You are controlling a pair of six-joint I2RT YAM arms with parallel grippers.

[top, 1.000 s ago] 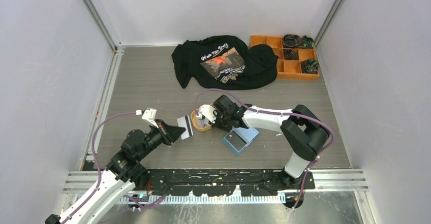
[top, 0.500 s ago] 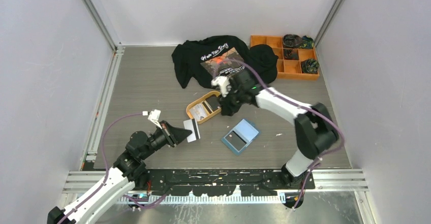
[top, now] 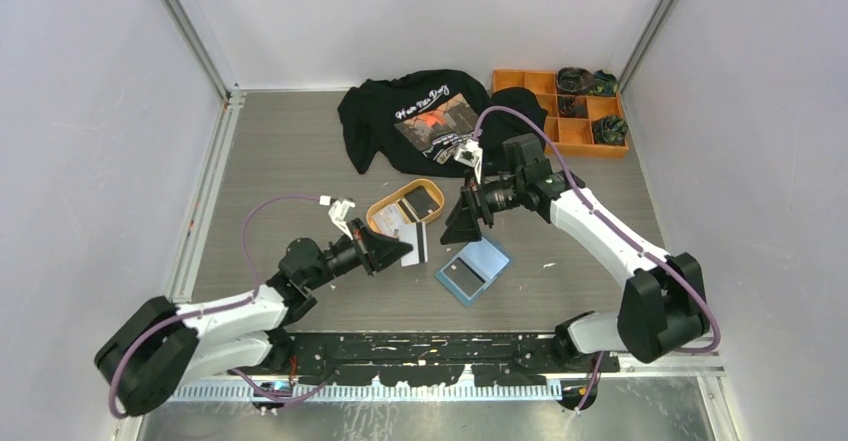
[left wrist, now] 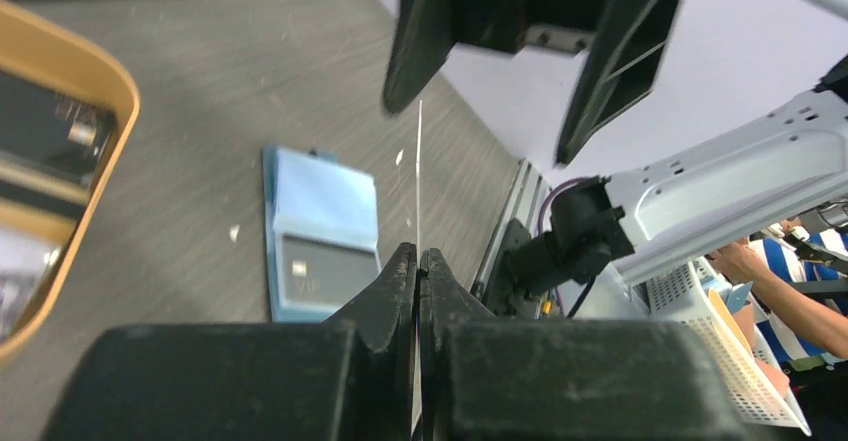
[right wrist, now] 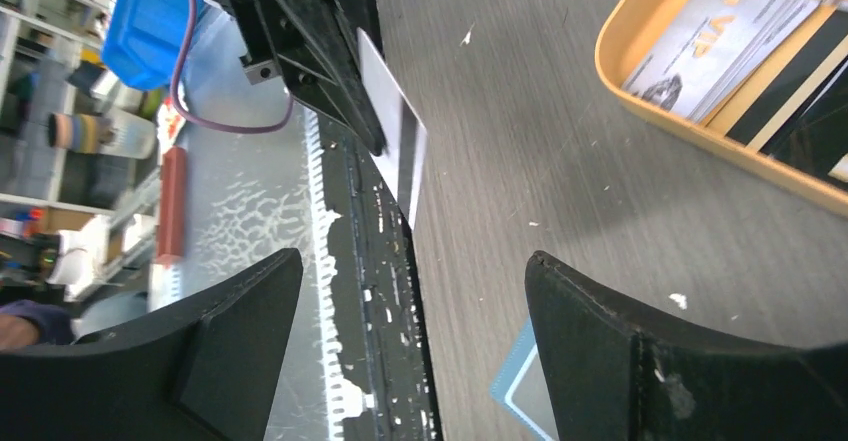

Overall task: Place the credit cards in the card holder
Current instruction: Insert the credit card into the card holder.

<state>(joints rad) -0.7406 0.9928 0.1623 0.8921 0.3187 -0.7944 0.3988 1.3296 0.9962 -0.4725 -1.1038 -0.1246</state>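
While the left tool point(top: 400, 253) pinches a white, black-striped card point(top: 417, 246) just left of the card holder point(top: 472, 271), the spread right tool point(top: 468, 223) hangs above the holder's far edge, facing the card. The card's long axis runs crosswise to the pinching fingers. A tray point(top: 380, 219) of cards sits beyond.

Teal card holder point(top: 472, 271) lies open — white card point(top: 417, 248) held aloft.

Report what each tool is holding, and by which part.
Left tool: shut on a white card, pinched at the edge opposite its black stripe. Right tool: open, holding nothing.
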